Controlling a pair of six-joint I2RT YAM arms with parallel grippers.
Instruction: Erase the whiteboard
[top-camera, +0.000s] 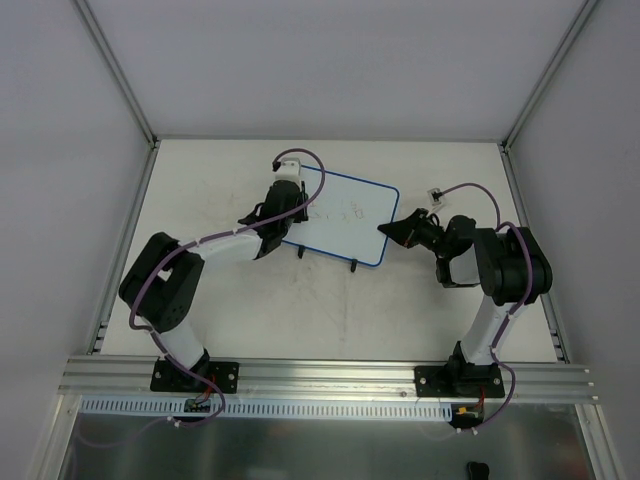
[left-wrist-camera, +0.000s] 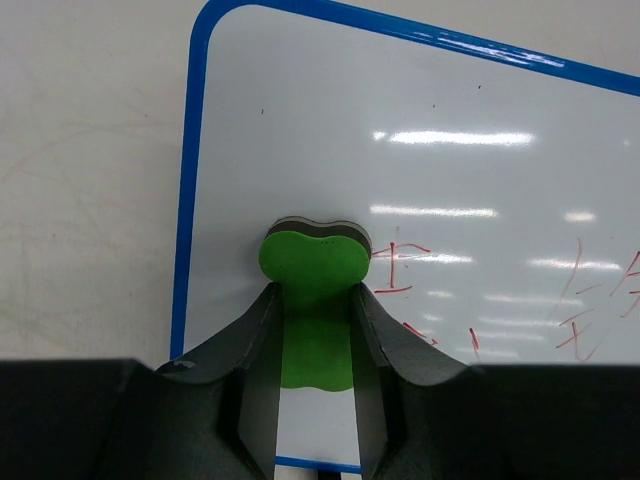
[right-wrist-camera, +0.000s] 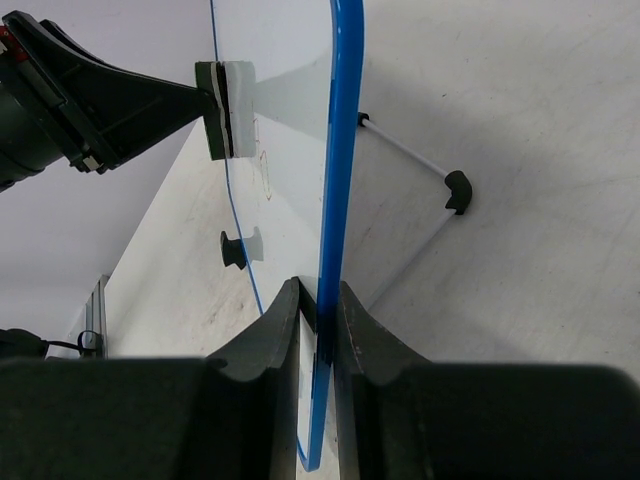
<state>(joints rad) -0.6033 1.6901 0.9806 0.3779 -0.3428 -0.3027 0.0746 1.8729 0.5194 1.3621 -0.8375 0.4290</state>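
Rightward in frame from the eraser (left-wrist-camera: 314, 262), clamped in the left gripper (left-wrist-camera: 314, 300), red scribbles (left-wrist-camera: 393, 266) are seen on the whiteboard (left-wrist-camera: 450, 100). It is pinched edgewise by the right gripper (right-wrist-camera: 318, 300).

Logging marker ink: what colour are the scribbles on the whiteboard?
Red scribbles on the whiteboard; clearest in the left wrist view.

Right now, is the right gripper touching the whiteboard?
Touching. The right wrist view shows the right gripper with its fingers closed on both sides of the whiteboard at its blue rim, no gap.
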